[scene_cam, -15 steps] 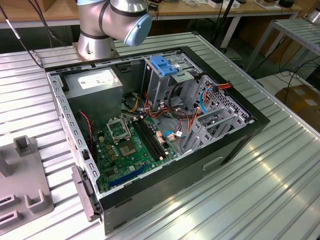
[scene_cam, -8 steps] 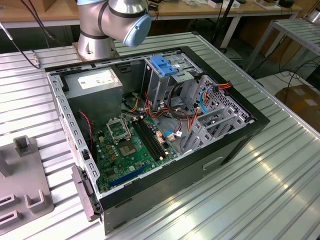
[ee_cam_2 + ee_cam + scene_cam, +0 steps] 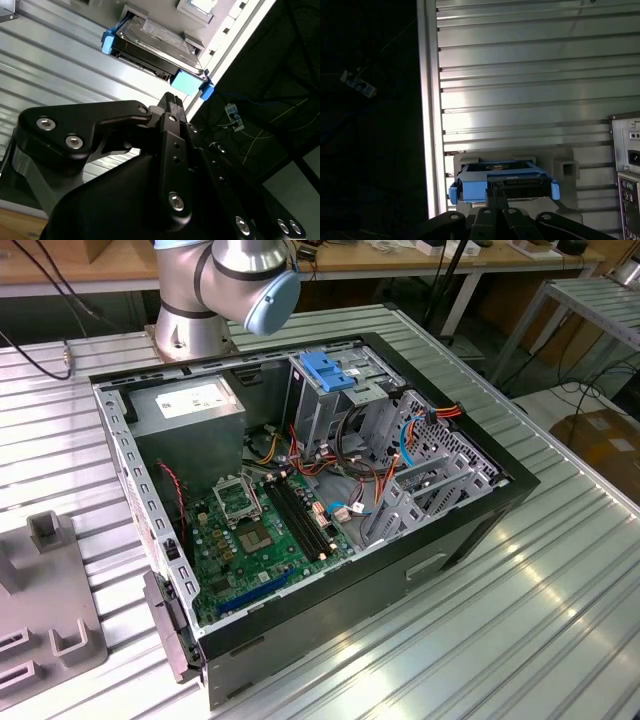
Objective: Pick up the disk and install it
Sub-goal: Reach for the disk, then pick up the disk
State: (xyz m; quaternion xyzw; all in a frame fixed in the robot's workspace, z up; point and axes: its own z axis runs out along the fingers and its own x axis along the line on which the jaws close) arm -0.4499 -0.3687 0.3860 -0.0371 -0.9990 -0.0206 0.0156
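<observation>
One disk (image 3: 525, 181) stands upright in a pale grey holder (image 3: 565, 162) right at an edge of the ribbed metal tabletop (image 3: 520, 75). Its blue side rails (image 3: 107, 42) stick out at both corners of the face turned toward me. In both wrist views I see my gripper (image 3: 496, 186) lined up just in front of that face, clenched with nothing between its tips. Whether it touches the blue plastic I cannot tell. In the exterior view the open computer case (image 3: 450, 540) sits mid-tabletop with its motherboard (image 3: 260, 530) exposed. The power supply box (image 3: 190, 405) and the blue-topped drive cage (image 3: 330, 370) stand along the case side nearest the arm's base (image 3: 190, 330).
</observation>
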